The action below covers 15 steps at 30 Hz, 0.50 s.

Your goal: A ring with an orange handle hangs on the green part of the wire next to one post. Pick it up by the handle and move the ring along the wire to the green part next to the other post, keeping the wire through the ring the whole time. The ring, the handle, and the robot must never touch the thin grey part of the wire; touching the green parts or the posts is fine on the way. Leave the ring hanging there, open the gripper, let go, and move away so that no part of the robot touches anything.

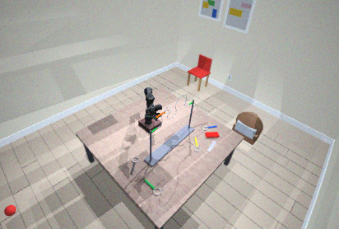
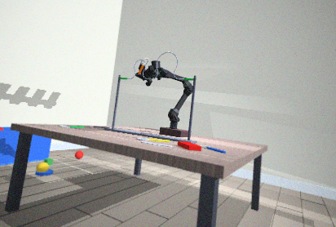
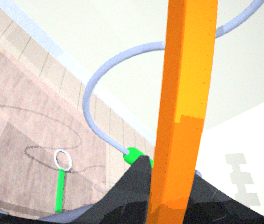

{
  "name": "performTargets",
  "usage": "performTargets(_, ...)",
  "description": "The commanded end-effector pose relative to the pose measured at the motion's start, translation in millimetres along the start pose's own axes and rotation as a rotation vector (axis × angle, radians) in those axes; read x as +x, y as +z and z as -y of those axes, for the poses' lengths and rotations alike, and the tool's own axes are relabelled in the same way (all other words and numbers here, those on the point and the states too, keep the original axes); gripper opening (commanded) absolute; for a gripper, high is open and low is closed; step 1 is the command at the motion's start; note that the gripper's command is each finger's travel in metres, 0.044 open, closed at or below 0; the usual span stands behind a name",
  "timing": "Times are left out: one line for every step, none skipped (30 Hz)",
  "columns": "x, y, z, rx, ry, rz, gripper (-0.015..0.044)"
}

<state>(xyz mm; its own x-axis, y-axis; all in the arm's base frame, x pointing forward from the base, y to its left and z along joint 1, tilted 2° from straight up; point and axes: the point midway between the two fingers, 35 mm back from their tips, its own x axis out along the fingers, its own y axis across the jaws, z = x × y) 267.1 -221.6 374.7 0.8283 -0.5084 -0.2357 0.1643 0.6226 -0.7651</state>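
My gripper (image 2: pixel 141 74) (image 3: pixel 154 165) is shut on the orange handle (image 1: pixel 160 114) (image 2: pixel 141 69) (image 3: pixel 183 100), which points up past the fingertips. The ring, small and pale, shows above the handle in the exterior view among the wire's bends, in the left half of the wire. It is out of the wrist view, and whether it touches the grey wire (image 2: pixel 168 52) (image 3: pixel 86 100) cannot be told. One green part (image 1: pixel 154 130) (image 2: pixel 123 78) (image 3: pixel 132 155) is at the left post (image 2: pixel 116 104) (image 1: pixel 150 148). The other green part (image 1: pixel 191 103) (image 2: pixel 188 79) is at the other post (image 1: pixel 191 118) (image 2: pixel 192 109).
The posts stand on a grey base bar (image 1: pixel 170 146). On the table lie a green-handled ring (image 1: pixel 150 184) (image 3: pixel 60 190), a grey-handled ring (image 1: pixel 132 167), a yellow-handled ring (image 1: pixel 196 142), a blue-handled ring (image 1: pixel 212 127) and a red block (image 1: pixel 211 134) (image 2: pixel 189 146).
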Motion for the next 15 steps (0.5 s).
performTargets(0,-1,5,-0.075,-0.045,0.005,-0.015)
performTargets(0,-1,7,-0.093,-0.055,0.007,-0.015)
performTargets(0,-1,8,-0.111,-0.066,0.009,-0.015)
performTargets(0,-1,9,-0.129,-0.076,0.012,-0.015)
performTargets(0,0,11,-0.148,-0.086,0.014,-0.015)
performTargets(0,0,12,-0.166,-0.097,0.016,-0.015)
performTargets(0,0,13,-0.184,-0.107,0.019,-0.015)
performTargets(1,0,15,-0.202,-0.117,0.021,-0.015)
performTargets(1,0,16,-0.22,-0.128,0.023,-0.015)
performTargets(1,1,18,-0.239,-0.138,0.026,-0.015)
performTargets(1,1,19,-0.257,-0.148,0.028,-0.015)
performTargets(0,1,20,-0.275,-0.159,0.03,-0.015)
performTargets(0,2,22,-0.293,-0.169,0.033,-0.015)
performTargets(0,2,23,-0.311,-0.179,0.035,-0.015)
performTargets(0,3,24,-0.33,-0.19,0.037,-0.015)
